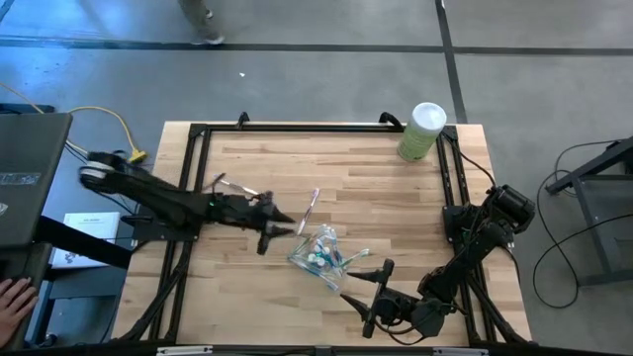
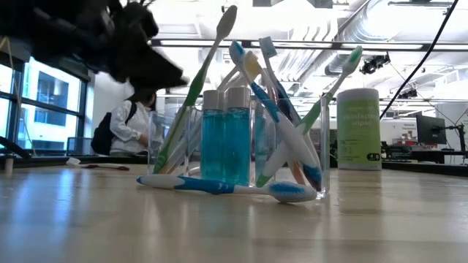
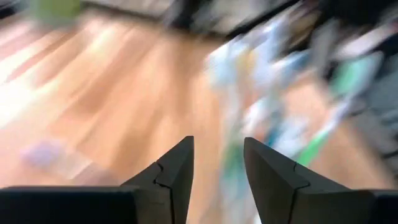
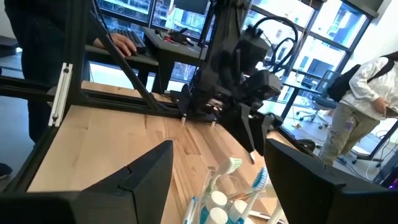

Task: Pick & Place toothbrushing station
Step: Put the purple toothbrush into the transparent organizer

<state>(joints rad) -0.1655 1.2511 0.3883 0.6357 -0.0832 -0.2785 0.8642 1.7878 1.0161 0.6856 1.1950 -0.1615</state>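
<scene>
Two dark robot arms reach over a pale wooden table (image 1: 326, 178) edged by a black frame. Near the middle of the table's front half stands a small clear plastic cup (image 1: 318, 255) crowded with slim toothbrushes and several teal bottles with white caps (image 2: 226, 135). In the low view one green-handled toothbrush (image 2: 196, 91) leans far out of the cup, and a blue and white toothbrush (image 2: 219, 186) lies flat on the wood, just in front of the cup.

The left gripper (image 1: 281, 228) hangs just beside the cup, on its left, with its two dark fingers (image 3: 177, 171) apart and nothing between them. The left wrist view is blurred.

The right gripper (image 1: 376, 297) sits near the table's front edge, just right of the cup, its fingers (image 4: 146, 171) spread wide and empty.

A tall pale-green canister (image 1: 421, 132) with a white lid stands well apart, at the table's far right corner. A person (image 2: 135, 124) with a backpack shows in the room beyond.
</scene>
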